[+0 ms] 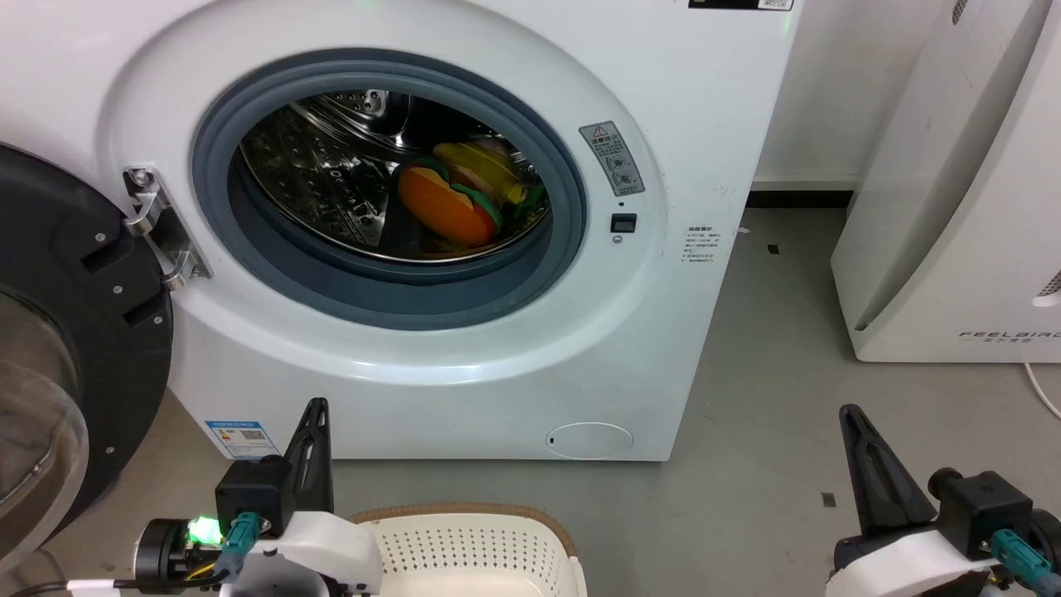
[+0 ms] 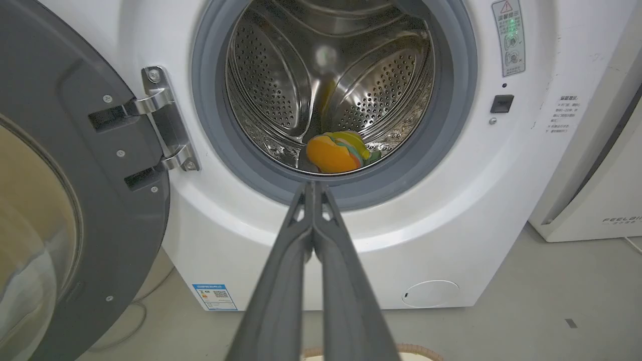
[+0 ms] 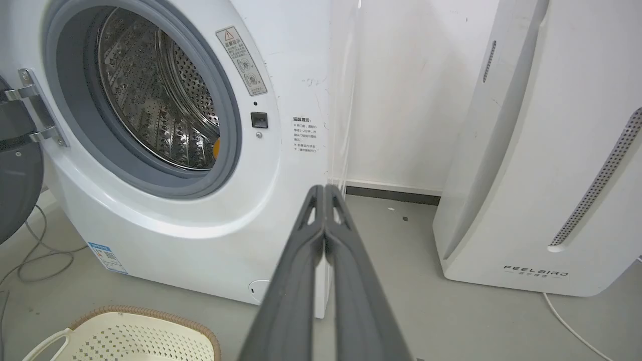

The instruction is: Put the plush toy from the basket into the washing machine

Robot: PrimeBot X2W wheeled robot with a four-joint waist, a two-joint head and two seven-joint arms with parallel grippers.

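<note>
Your left gripper point(image 2: 311, 186) and right gripper point(image 3: 325, 189) hang before the washer point(image 1: 688, 108), fingers point(image 2: 281, 281) pressed together, holding nothing; the toy point(image 1: 448, 211) lies inside the drum point(image 1: 331, 182), the basket point(image 1: 464, 543) on the floor point(image 1: 746, 464) below.

I see the plush toy point(image 1: 452, 207) lying inside the steel drum point(image 1: 331, 174) of the washing machine point(image 1: 704, 124), whose dark door point(image 1: 75, 332) hangs open at the left. The basket point(image 1: 472, 518) sits low between my left gripper point(image 1: 316, 414) and right gripper point(image 1: 852, 423), and each gripper's fingers are pressed together.
</note>
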